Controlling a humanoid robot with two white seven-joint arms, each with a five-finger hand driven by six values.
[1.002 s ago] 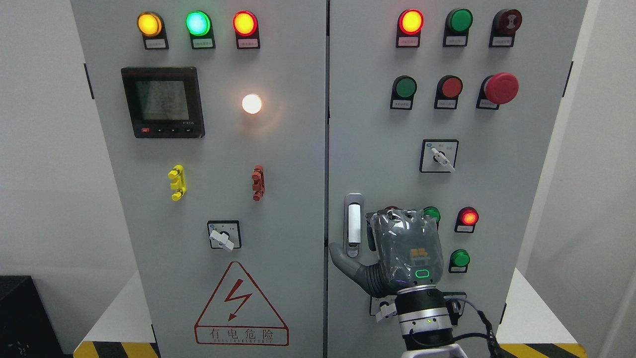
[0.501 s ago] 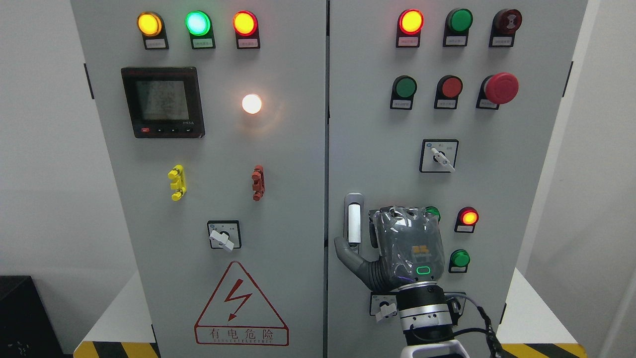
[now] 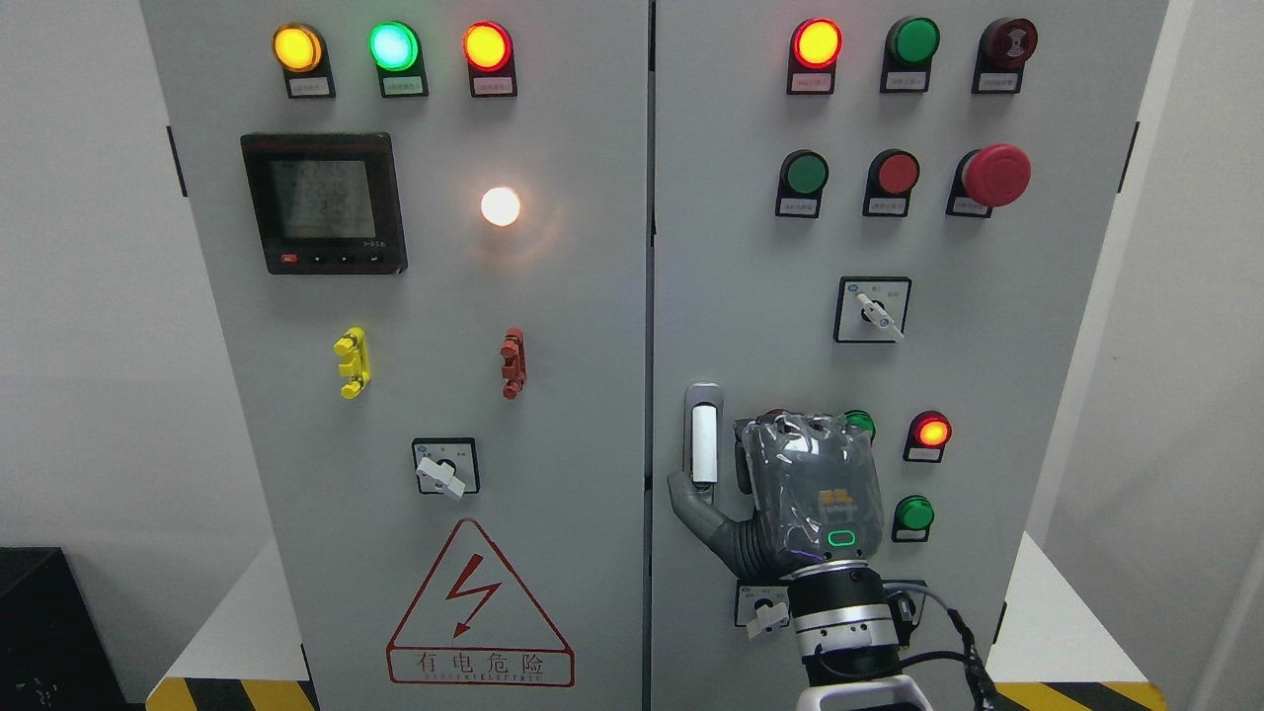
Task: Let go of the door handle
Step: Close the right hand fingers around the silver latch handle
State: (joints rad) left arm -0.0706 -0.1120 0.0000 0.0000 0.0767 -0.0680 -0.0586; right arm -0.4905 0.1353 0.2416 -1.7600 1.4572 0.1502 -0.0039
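The door handle (image 3: 702, 442), a white lever in a silver housing, lies flat on the left edge of the cabinet's right door (image 3: 750, 296). My right hand (image 3: 802, 489), wrapped in clear plastic, comes up from the bottom edge and sits just right of the handle. Its thumb (image 3: 691, 506) stretches left, with the tip at the housing's lower end. The other fingers bend forward toward the panel beside the handle and nothing is in their grip. The whole lever shows uncovered. My left arm is out of view.
Both cabinet doors stand closed. Near the hand are a lit red lamp (image 3: 931, 433), a green button (image 3: 914, 514) and a rotary switch (image 3: 873, 309) above. The left door carries a meter (image 3: 324, 202), a white-knob switch (image 3: 444, 467) and a warning triangle (image 3: 479, 607).
My right hand has shifted a little right. Its thumb is still at the handle housing's lower end.
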